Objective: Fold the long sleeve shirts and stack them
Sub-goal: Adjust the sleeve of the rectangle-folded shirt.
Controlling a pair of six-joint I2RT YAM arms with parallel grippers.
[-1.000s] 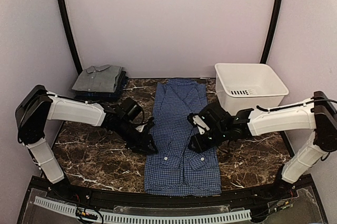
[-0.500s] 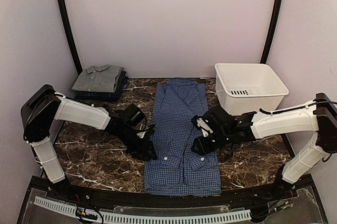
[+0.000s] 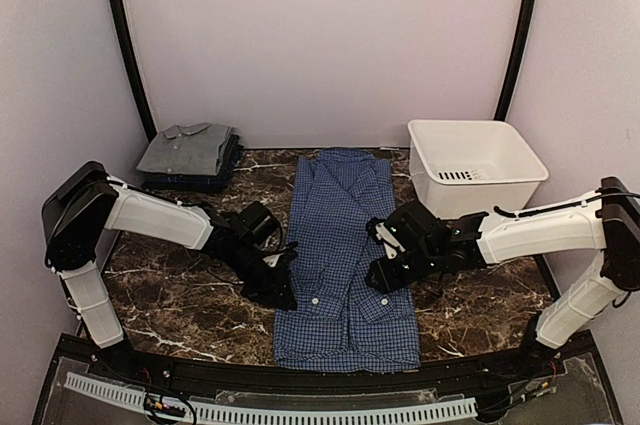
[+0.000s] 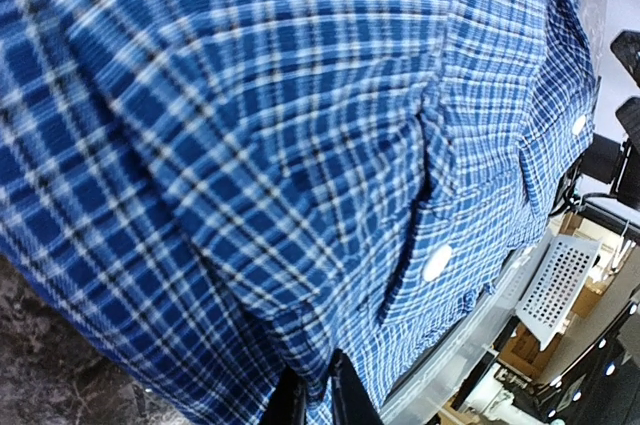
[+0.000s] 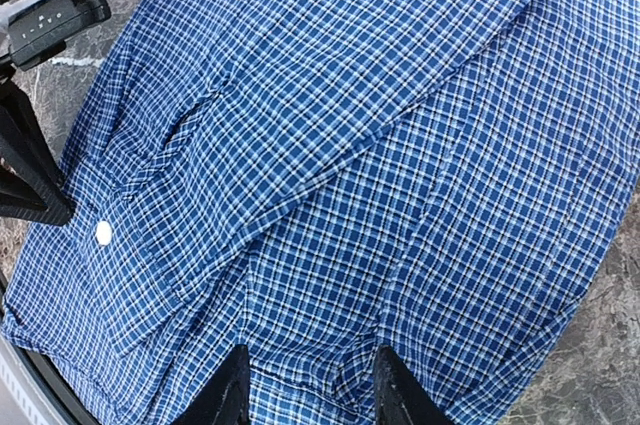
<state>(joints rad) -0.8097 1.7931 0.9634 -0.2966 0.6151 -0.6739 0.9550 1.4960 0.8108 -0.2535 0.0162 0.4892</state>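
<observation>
The table (image 3: 180, 305) carried the blue shirt (image 3: 340, 245) laid lengthwise down its middle, collar at the far end, hem near the arms' bases, sleeves apparently already turned in so it made a long narrow panel; the tub (image 3: 475, 160) stood at the far right, just beside the shirt's upper corner; the grey shirt (image 3: 188, 145) sat folded at the far left on a dark pile, well apart from the work. What had just changed was on the left: the left gripper (image 3: 283, 290) had slid a little nearer along the shirt's left edge and drawn its jaws in from partly open to narrow; the left wrist view showed its fingertips (image 4: 350, 400) close together with checked cloth between them, so it looked to have pinched the turned-in left sleeve, inside that edge. The right gripper (image 3: 382, 273) had barely moved; it sat at the opposite edge, jaws partly spread, its fingers (image 5: 395, 385) straddling cloth without clamping it. By that reading the left grip was made and the right one pending; both would be needed to lift and fold the shirt, with stacking still undone.
</observation>
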